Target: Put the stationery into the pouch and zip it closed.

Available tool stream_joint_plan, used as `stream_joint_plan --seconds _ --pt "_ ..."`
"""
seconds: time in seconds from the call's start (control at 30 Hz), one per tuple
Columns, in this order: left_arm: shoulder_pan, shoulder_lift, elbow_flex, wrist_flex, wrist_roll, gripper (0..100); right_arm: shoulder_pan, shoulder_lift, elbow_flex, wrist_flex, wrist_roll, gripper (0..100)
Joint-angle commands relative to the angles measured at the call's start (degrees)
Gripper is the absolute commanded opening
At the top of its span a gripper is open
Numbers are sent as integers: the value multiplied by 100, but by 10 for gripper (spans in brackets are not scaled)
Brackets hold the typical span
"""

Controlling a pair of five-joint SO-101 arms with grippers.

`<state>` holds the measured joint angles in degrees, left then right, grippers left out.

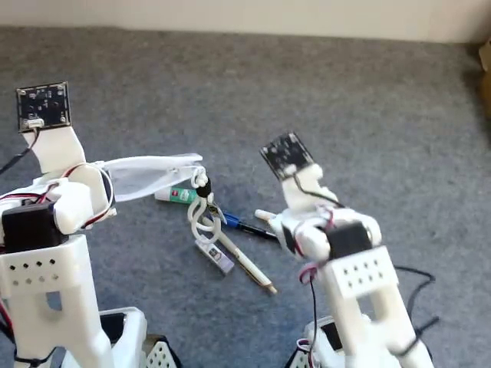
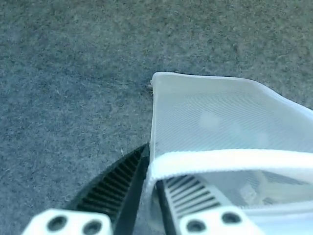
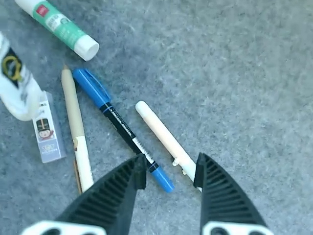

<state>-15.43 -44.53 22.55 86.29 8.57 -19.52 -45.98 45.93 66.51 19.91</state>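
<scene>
Looks like a plain carpeted room, home or office, can't really say which. Everything sits on short grey carpet (image 1: pixel 368 100), a pale wall strip (image 1: pixel 230 15) runs along its far edge, and something brown (image 1: pixel 486 69) pokes in at the far right corner.

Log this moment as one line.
left gripper: shut on pouch | right gripper: open over white pen | blue pen: on carpet

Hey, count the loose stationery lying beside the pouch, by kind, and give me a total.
Pens: 3 (blue pen, cream pen, tan pen)
Glue stick: 1
Eraser: 1
Total: 5
</scene>
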Motion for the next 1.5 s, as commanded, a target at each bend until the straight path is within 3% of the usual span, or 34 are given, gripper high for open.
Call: stream_joint_plan --seconds 0.0,0.53,1.2,1.37,1.47 --pt "-48 84 -22 -132 62 7 -75 743 -673 -101 492 156" --pt "-48 75 66 -149 62 7 -400 2967 -848 -1640 633 156" --pt "-48 75 136 -220 62 7 75 4646 -892 -2246 1055 154" --pt "-48 75 136 -211 62 7 268 4637 -910 -2246 1055 17" --pt "-48 75 136 -211 62 7 277 4637 -1042 -2229 1037 9"
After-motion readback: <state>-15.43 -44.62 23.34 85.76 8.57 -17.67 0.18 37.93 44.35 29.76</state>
